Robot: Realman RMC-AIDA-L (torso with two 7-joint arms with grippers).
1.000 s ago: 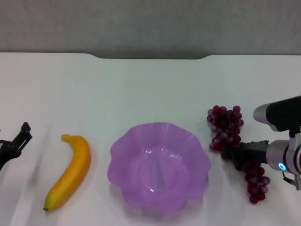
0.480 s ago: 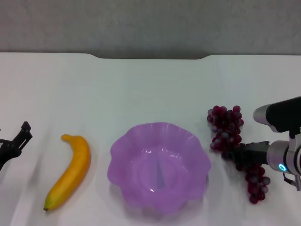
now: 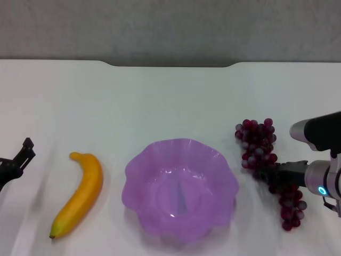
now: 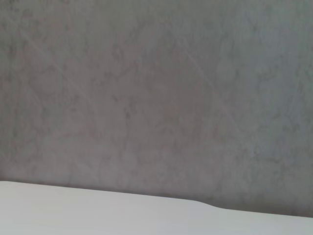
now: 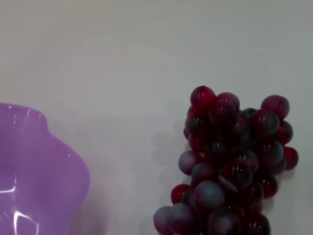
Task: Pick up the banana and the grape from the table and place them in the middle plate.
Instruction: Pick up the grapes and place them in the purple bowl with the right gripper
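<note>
The grape (image 3: 265, 157), a long dark red-purple bunch, lies on the white table (image 3: 170, 101) right of the middle plate (image 3: 180, 186), a translucent purple bowl with a wavy rim. My right gripper (image 3: 266, 174) reaches in from the right and is closing on the middle of the bunch. The right wrist view shows the grape (image 5: 234, 166) close up and the plate's rim (image 5: 44, 166) beside it. The banana (image 3: 80, 194), yellow-orange with a dark tip, lies left of the plate. My left gripper (image 3: 16, 162) is parked at the table's left edge, apart from the banana.
The table's far edge has a notch (image 3: 170, 65), with a grey wall behind it. The left wrist view shows only that wall and a strip of table edge (image 4: 98, 210).
My right gripper and the grape bunch have shifted slightly to the right together. The left gripper has barely moved. Banana and plate are unchanged.
</note>
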